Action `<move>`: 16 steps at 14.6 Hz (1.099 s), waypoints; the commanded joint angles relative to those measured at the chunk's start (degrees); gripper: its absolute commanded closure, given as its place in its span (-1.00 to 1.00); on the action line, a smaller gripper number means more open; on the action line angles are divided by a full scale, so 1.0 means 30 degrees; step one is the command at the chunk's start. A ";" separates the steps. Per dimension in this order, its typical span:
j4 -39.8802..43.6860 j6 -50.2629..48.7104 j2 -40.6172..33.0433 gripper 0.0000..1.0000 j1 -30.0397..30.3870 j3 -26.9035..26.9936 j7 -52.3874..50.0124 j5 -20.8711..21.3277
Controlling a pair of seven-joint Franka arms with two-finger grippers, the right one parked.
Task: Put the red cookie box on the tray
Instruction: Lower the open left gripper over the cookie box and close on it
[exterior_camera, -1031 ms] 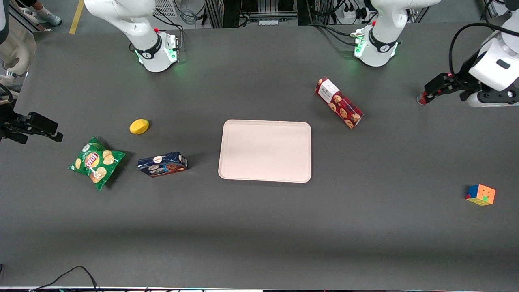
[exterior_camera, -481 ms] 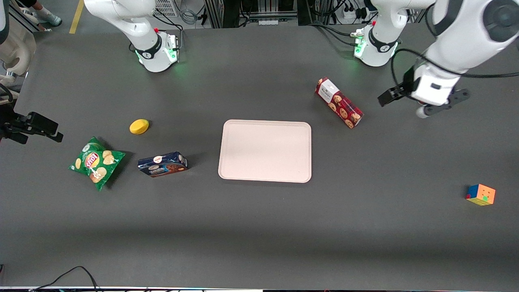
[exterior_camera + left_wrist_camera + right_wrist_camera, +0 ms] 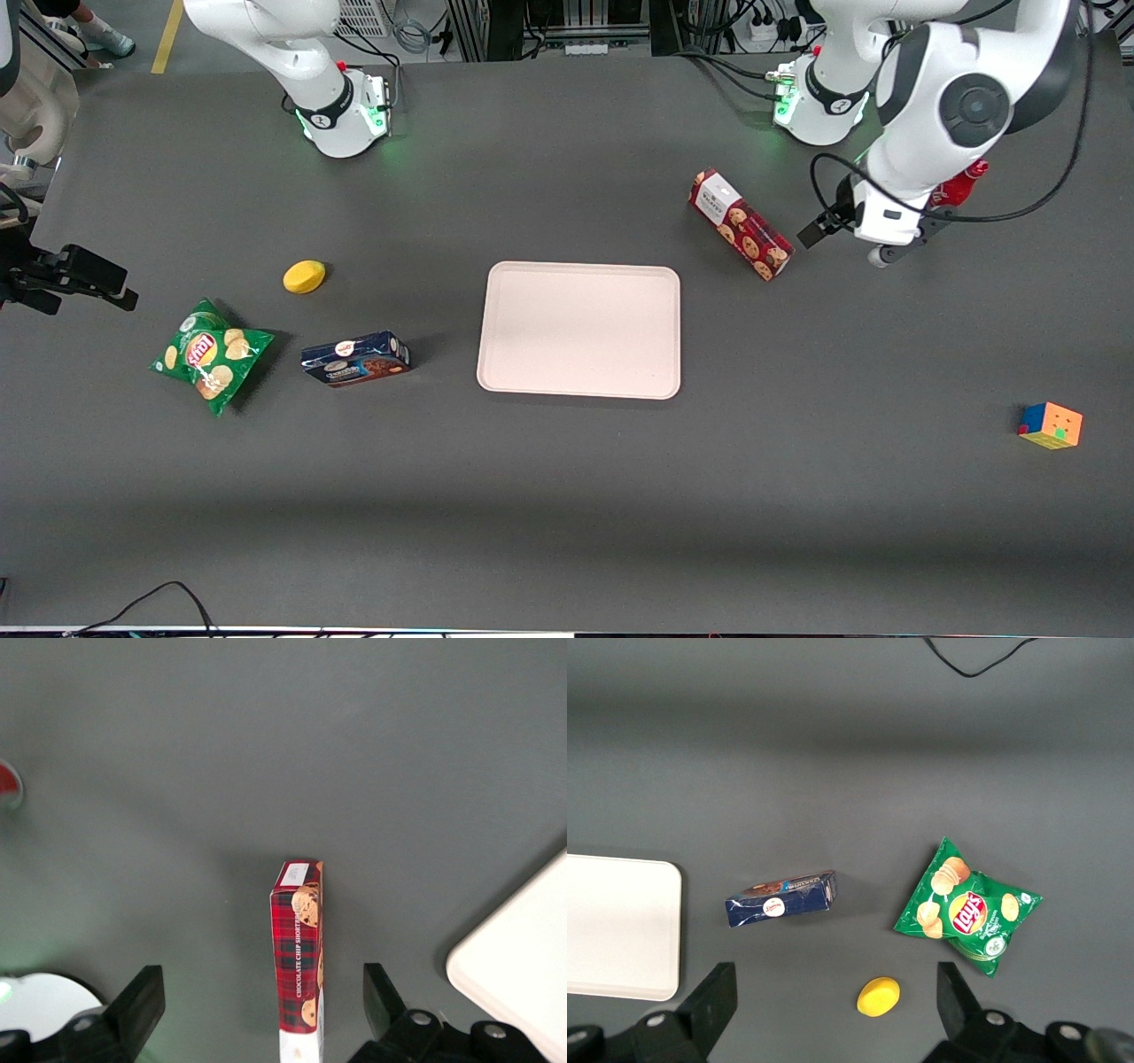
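Observation:
The red cookie box (image 3: pixel 741 224) lies on the table beside the tray (image 3: pixel 580 330), a little farther from the front camera and toward the working arm's end. It is a long dark-red tartan carton with cookie prints and a white label end. My left gripper (image 3: pixel 842 246) hovers just beside the box, toward the working arm's end, and touches nothing. In the left wrist view the gripper (image 3: pixel 260 981) is open, and the red cookie box (image 3: pixel 299 966) shows below, between the two black fingers (image 3: pixel 142 1001). A corner of the tray (image 3: pixel 523 957) also shows there.
A red bottle (image 3: pixel 961 184) stands partly hidden by the working arm. A colour cube (image 3: pixel 1051 425) sits near the working arm's end. Toward the parked arm's end lie a dark-blue cookie box (image 3: pixel 354 359), a green chip bag (image 3: pixel 211 354) and a yellow object (image 3: pixel 304 276).
The left arm has swung in from the working arm's end of the table, and its gripper now hangs beside the red cookie box. The box and tray have not moved.

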 commanded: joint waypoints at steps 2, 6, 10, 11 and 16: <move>-0.2940 0.2992 -0.0571 -1.00 -0.0771 -0.2148 -0.4199 -0.0236; -0.4409 0.4934 0.0162 -1.00 -0.0800 -0.2912 -0.4379 -0.0907; -0.5991 0.8559 0.0833 -1.00 -0.0800 -0.4816 -0.4379 -0.3339; -0.6080 0.9119 0.1184 -1.00 -0.0800 -0.4906 -0.4379 -0.3429; -0.7104 1.2544 0.2590 -1.00 -0.0800 -0.5522 -0.4496 -0.3430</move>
